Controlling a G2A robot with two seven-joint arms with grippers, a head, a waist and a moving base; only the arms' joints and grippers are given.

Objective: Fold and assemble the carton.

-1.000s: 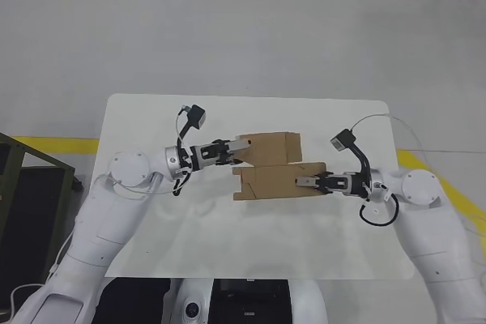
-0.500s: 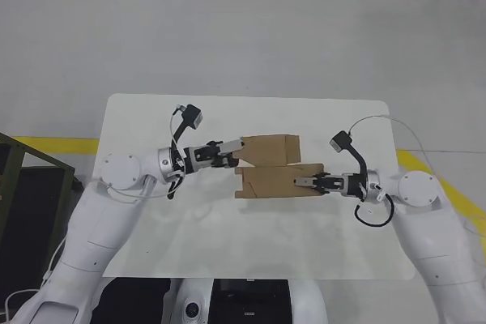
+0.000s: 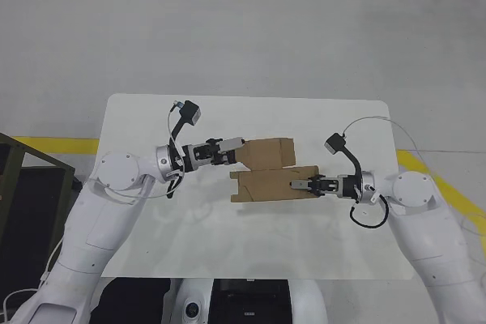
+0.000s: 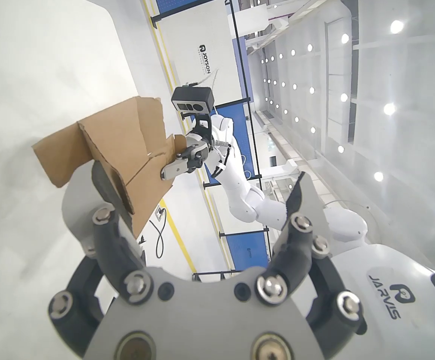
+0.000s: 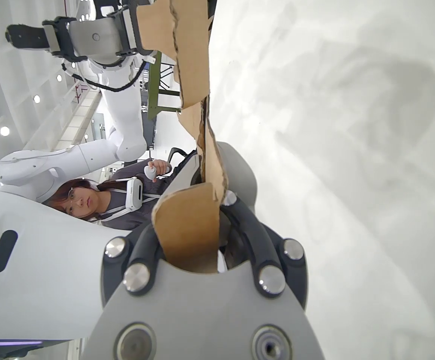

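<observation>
Carton, partly folded, over mid tabletop; R end effector pinches its edge; L end effector spread, one finger touching a flap.

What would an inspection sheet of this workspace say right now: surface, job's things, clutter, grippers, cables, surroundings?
surface: white table with rounded corners.
job's things: carton, brown, partly folded, mid-table between the two arms.
clutter: nothing seen.
grippers: left gripper open, one finger against a carton flap; right gripper shut on the carton's opposite edge.
cables: black cable loop hangs at the right wrist above the table, apart from the carton.
surroundings: grey floor with a yellow line; dark rack off the table's left side.
</observation>
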